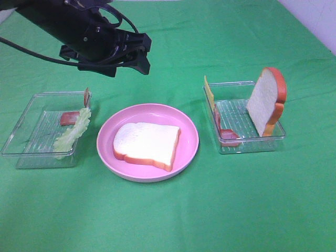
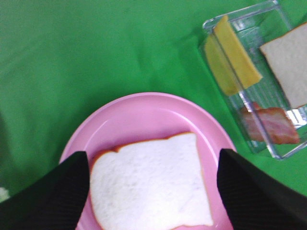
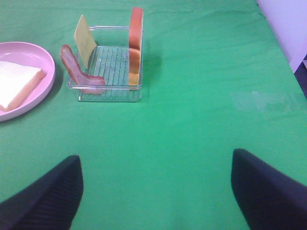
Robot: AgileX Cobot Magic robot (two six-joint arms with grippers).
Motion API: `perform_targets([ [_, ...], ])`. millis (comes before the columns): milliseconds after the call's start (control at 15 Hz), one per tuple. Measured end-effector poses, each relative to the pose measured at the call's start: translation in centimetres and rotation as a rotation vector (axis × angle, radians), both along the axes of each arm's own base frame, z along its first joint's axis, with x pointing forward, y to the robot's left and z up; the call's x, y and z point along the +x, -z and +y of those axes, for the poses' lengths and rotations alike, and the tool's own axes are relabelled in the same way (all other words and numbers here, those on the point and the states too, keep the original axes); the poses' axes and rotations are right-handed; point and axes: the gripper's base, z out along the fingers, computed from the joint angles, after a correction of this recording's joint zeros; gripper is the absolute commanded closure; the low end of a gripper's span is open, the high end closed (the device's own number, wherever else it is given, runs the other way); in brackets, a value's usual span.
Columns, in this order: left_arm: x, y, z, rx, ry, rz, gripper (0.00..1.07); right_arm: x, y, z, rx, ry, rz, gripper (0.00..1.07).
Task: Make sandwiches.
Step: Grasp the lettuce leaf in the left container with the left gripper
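The sandwich is at its first layer. One bread slice (image 1: 147, 143) lies flat on the plate (image 1: 103, 143) in the middle, with nothing on it, so the step in hand appears to be fetching the first filling.

The left gripper (image 1: 144, 55) hovers beyond the plate, on its far left side. Its jaws are wide and empty, and the wrist view looks down on the slice between them. The right gripper (image 3: 156, 158) is also spread wide and holds nothing. It hangs over bare cloth, near and right of the right tray (image 3: 110, 93).

The next move is likely the left gripper's. It would go down into the left tray (image 1: 31, 160) to the lettuce (image 1: 73, 131), which leans on that tray's right wall. The leaf is thin and limp, so it calls for a close pinch clear of the wall.

Count:
- Two bread slices, the other slice (image 1: 265, 102) upright in the right tray.
- One lettuce leaf.
- One cheese (image 1: 209, 90), as far as I can tell.
- Bacon: one strip (image 1: 227, 134) in the right tray and one piece (image 1: 68, 118) in the left.
- A brownish bit (image 1: 86, 96) in the left tray's far corner, which may be a third piece of bacon.
- Two trays and one plate.
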Motion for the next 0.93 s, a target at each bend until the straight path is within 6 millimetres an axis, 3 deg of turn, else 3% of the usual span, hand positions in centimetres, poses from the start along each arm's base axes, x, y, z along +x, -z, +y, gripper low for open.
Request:
perform_targets([
  [133,0.4,-1.4,1.4,0.182,-0.056,0.040,0.35,0.0,0.0,0.0,0.000,0.000,0.000,0.28],
  [400,1.0,-1.9,2.6,0.301,-0.115,0.014,0.35,0.0,0.0,0.0,0.000,0.000,0.000,0.28],
  [667,1.7,1.4,4.8,0.375,-0.187,0.214,0.35,0.0,0.0,0.0,0.000,0.000,0.000,0.28],
  [933,0.8,2.1,4.7,0.397,-0.151,0.331,0.35,0.0,0.0,0.0,0.000,0.000,0.000,0.28],
])
